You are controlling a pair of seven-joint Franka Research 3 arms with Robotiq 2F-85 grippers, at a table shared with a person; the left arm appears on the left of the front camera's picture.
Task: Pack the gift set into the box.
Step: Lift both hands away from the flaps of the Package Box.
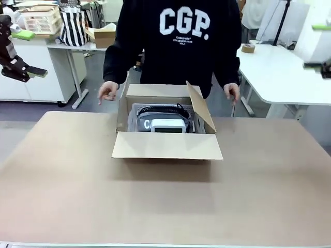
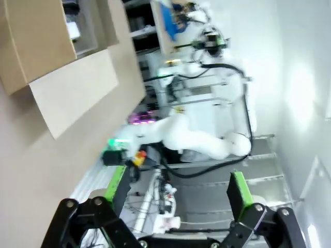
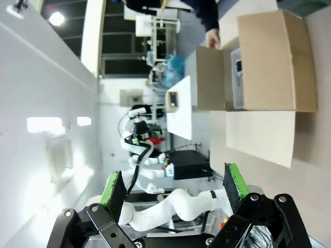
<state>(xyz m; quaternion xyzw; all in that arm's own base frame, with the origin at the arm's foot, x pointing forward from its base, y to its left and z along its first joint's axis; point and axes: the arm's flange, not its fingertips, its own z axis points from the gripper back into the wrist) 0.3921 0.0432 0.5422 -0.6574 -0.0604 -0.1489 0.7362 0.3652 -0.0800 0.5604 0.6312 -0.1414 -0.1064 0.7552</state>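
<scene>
The gift set (image 1: pixel 164 124) lies inside the box (image 1: pixel 166 146), flaps open. The left gripper (image 2: pixel 178 191) and right gripper (image 3: pixel 173 188) both gape wide, holding nothing (well off the box). While closing the 4 flaps, a finger could snag one and drag the box towards the person's hand (image 1: pixel 108 92).

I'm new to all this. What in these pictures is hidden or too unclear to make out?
Front view: the near side of the box hides the lower part of the gift set and cuts off its print.
Left wrist view: the picture's edge cuts off most of what lies inside the box.
Right wrist view: the gift set is too small to read.
</scene>
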